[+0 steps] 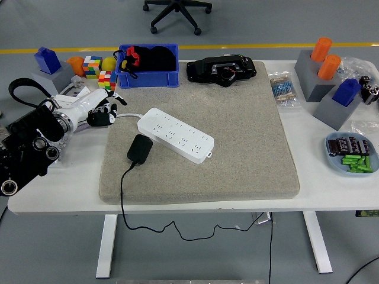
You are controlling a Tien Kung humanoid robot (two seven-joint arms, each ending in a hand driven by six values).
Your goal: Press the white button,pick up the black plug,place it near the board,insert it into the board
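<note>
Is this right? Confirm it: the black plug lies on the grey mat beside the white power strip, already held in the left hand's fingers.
Not quite. In the head view, the black plug does lie on the grey mat beside the white power strip, but nothing holds it. The left hand is off to the left, apart from it.

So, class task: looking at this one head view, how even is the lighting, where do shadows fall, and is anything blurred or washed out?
Head view: soft, even overhead light; the power strip is bright white, its sockets still legible; the black plug casts only a faint shadow on the grey mat; the left hand looks slightly soft; the table shows no harsh glare.
</note>
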